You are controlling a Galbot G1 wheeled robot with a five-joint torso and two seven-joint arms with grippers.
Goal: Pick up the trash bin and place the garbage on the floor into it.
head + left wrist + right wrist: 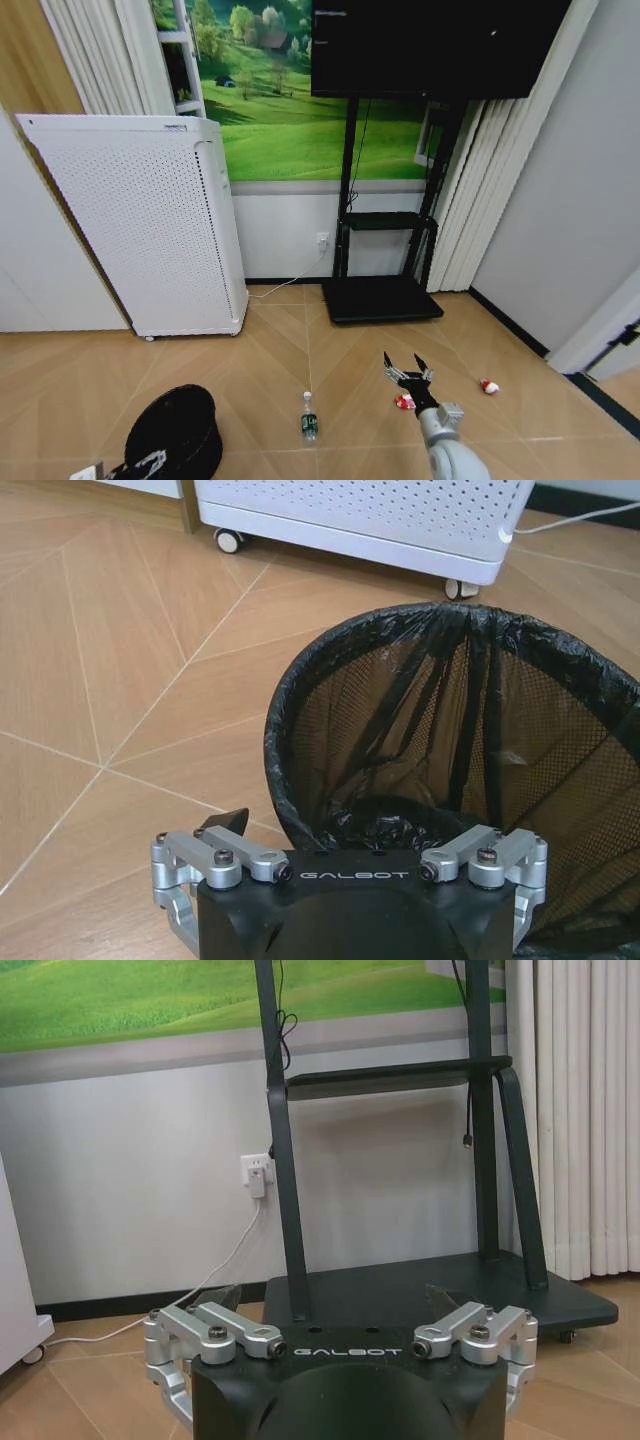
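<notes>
Head view: right pincer wide open, empty, above a red scrap. Left pincer at trash bin rim, wide open, empty. Lower straight down, close gently.

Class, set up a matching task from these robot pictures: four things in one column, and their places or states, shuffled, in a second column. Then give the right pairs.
Column one:
1. trash bin
2. bottle
3. right gripper
4. white perforated appliance

Column two:
A. jaws open, raised above a red-and-white scrap
B. standing on wheels against the wall
C. lined with a black bag, right at the left gripper
D. on the floor between the bin and the right arm

Pairs: 1-C, 2-D, 3-A, 4-B
</notes>
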